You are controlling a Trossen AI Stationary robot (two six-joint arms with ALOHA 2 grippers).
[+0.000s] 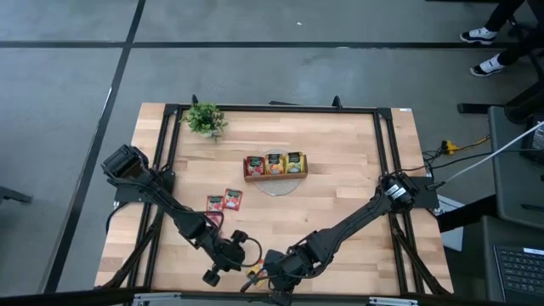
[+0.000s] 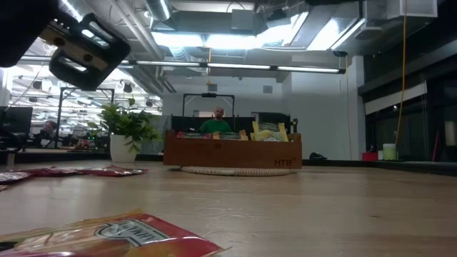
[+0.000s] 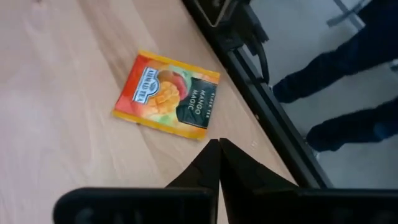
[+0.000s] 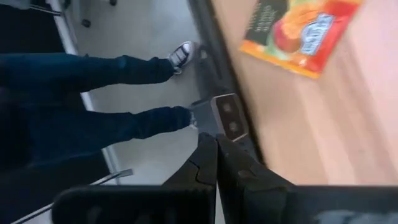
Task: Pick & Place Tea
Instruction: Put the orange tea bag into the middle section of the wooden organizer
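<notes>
Wooden tabletop [image 1: 340, 195] is carrying the mango tea sachet [image 3: 166, 94] flat at its near edge, just ahead of the left gripper [image 3: 219, 144], whose fingers are pressing together empty and likely needing to spread before descending squarely over it.

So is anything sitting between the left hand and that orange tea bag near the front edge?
Nothing visible. In the left wrist view the left hand, fingers shut and empty, points at the orange tea bag lying flat on bare table. The right hand sits close beside it, also shut.
</notes>
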